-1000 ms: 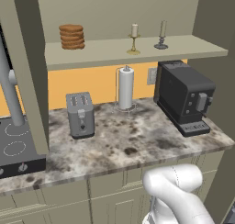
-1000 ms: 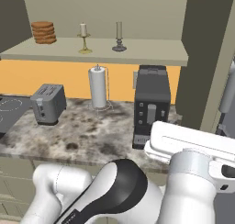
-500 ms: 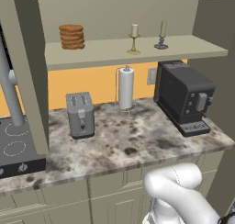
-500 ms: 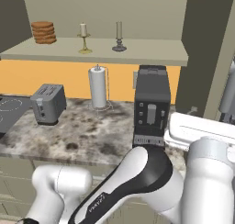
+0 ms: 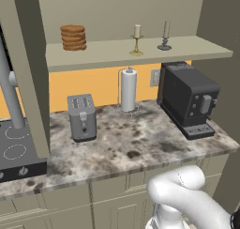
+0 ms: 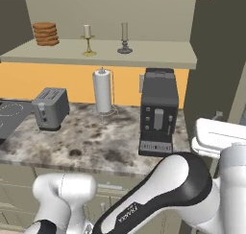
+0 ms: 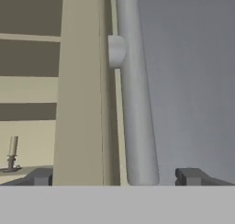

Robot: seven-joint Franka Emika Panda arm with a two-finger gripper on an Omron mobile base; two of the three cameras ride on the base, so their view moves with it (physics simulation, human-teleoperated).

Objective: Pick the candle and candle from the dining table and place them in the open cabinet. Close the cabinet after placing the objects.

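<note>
Both candles stand on the shelf (image 5: 117, 52) of the open cabinet: the cream candle on a brass holder (image 5: 137, 38) (image 6: 87, 39) and the greyish candle on a silver holder (image 5: 165, 35) (image 6: 125, 36) to its right. My gripper (image 7: 114, 177) is open in the hand view. Its dark fingertips (image 7: 190, 176) stand on either side of a cabinet door's edge (image 7: 82, 81) and its long grey bar handle (image 7: 135, 103), without squeezing them. The silver candle (image 7: 11, 154) shows beyond the door. The dining table is out of view.
A stack of brown discs (image 5: 72, 37) sits at the shelf's left. On the stone counter below stand a toaster (image 5: 82, 116), a paper-towel roll (image 5: 128, 89) and a black coffee machine (image 5: 187, 99). A cooktop (image 5: 14, 148) lies far left, under the open left door (image 5: 28, 59).
In the right base view my arm has swung up and to the right, toward the right cabinet door. The candles and the counter things have not moved.
</note>
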